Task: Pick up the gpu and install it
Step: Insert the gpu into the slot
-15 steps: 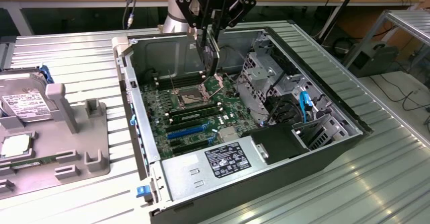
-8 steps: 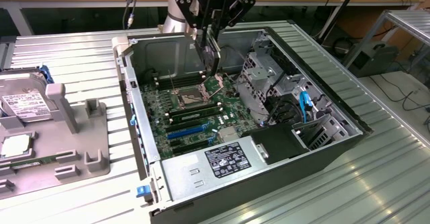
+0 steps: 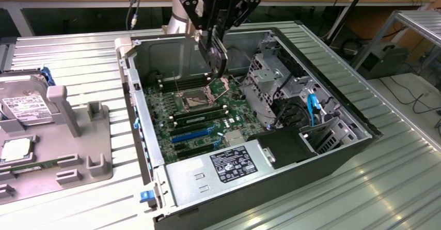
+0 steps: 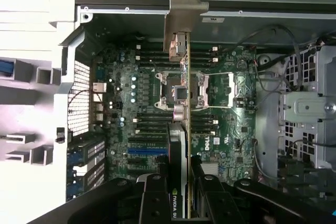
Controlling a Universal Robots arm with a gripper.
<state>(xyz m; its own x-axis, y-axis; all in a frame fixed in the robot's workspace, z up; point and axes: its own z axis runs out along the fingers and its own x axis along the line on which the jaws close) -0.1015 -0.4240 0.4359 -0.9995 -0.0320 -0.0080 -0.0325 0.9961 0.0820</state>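
Between the two fingers of the gripper point(image 3: 214, 33) point(image 4: 181, 195), one gpu point(image 3: 220, 62) point(image 4: 180, 129) is hanging edge-on. The jaws are clamping on its dark body, one finger on each flat face. At the end of the card farthest from the fingers, its one silver bracket point(image 4: 186, 9) is showing in the wrist view.

Directly below the gripper, one open computer case point(image 3: 141, 137) is lying on its side, and one motherboard point(image 3: 165, 111) point(image 4: 231, 129) is facing up inside it. The card is hovering above the board, over the one CPU socket point(image 3: 196, 101) point(image 4: 181, 94), and is sitting in no slot. One blue slot point(image 3: 193, 135) point(image 4: 147, 150) is lying past the socket. One labelled power supply point(image 3: 234, 165) is sitting at the case end far from the gripper.

Well apart from the gripper, toward the exterior view's left, one gray tray point(image 3: 76, 137) is carrying one silver drive point(image 3: 24, 108).
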